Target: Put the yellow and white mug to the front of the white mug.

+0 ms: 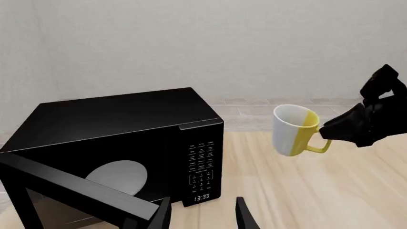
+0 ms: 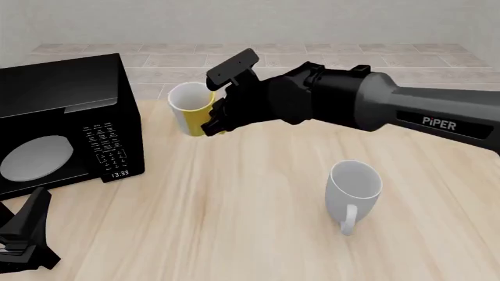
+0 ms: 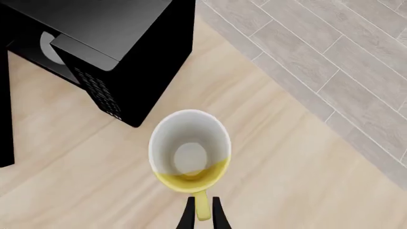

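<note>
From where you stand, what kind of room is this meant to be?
Probably a simulated kitchen, rendered rather than real. A black microwave sits with its door open on a light wooden table, alongside a white mug and a yellow and white mug, with grey floor tiles behind.

Hidden behind the black right gripper [image 2: 212, 124] in the front view: handle and right side of the small yellow-and-white ceramic mug [image 2: 189, 106]. Black boxy microwave [image 2: 62, 126] beside it cut off at that view's left edge; keypad lettering too small to read
</note>
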